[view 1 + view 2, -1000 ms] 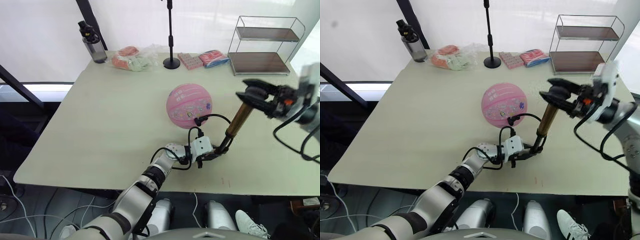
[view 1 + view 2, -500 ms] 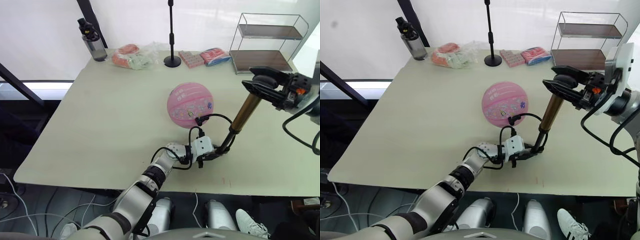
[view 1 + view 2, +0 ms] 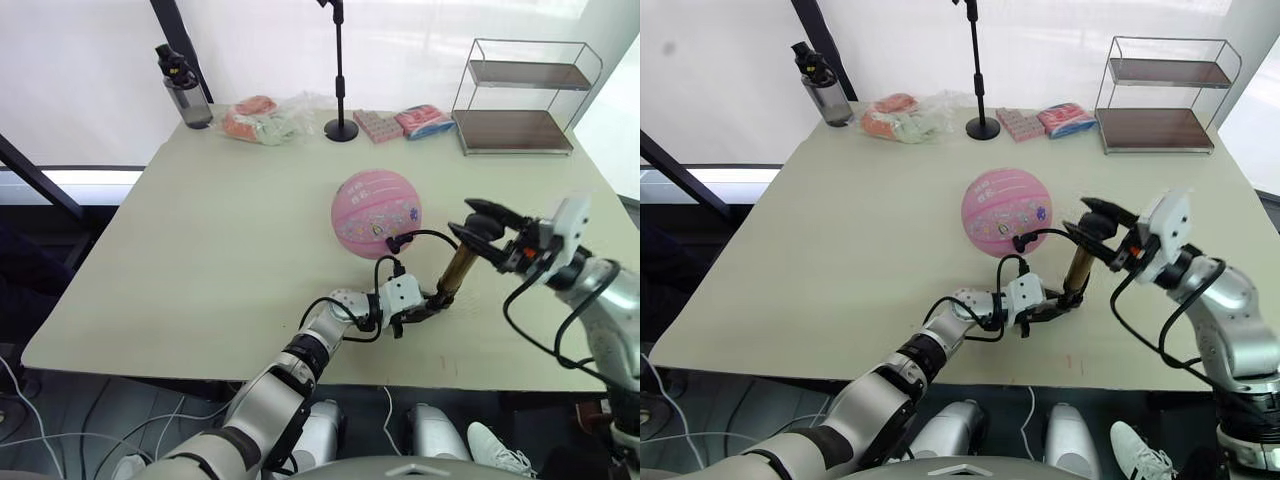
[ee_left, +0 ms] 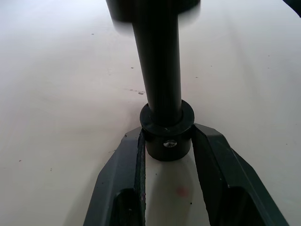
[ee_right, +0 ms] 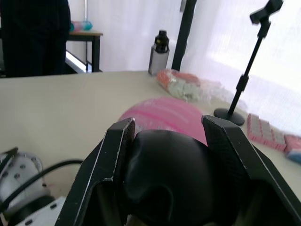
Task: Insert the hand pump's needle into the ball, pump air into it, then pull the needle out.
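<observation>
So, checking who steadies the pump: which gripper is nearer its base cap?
Left. The left gripper clamps the hand pump at its base cap; the right gripper holds the round knob on top.

needle: too small to tell | hand pump: top cut off

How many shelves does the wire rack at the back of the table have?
2. The wire rack stands at the table's far right corner: a dark upper shelf near its top and a dark lower shelf just above the tabletop.
</observation>
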